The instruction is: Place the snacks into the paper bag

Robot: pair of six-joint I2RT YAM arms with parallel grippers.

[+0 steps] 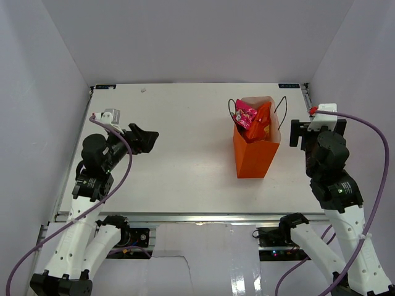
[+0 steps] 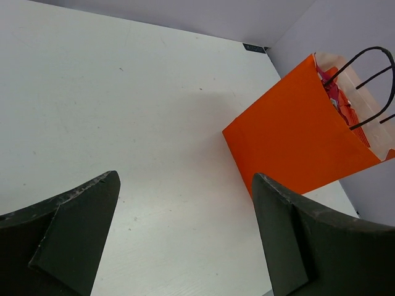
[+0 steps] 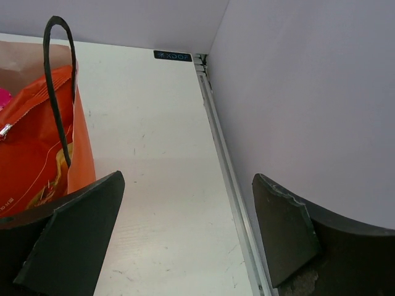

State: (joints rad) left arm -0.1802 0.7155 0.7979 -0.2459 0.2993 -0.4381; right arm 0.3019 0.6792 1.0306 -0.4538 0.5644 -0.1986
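Snacks in the bag, both arms empty beside it.
I see the bag [image 1: 254, 157] upright on the counter [image 1: 173, 166], mouth up, with the chip bag [image 1: 264, 121] and pink packet [image 1: 245, 115] poking out of its top. I can find no snack lying loose around it. My right fingers [image 3: 287, 228] sit just right of the bag, spread wide and holding nothing. My left fingers [image 2: 71, 231], equally wide and empty, are well to its left. A strip of open counter lies between the bag and the wall on its right, and there is open counter on its left.
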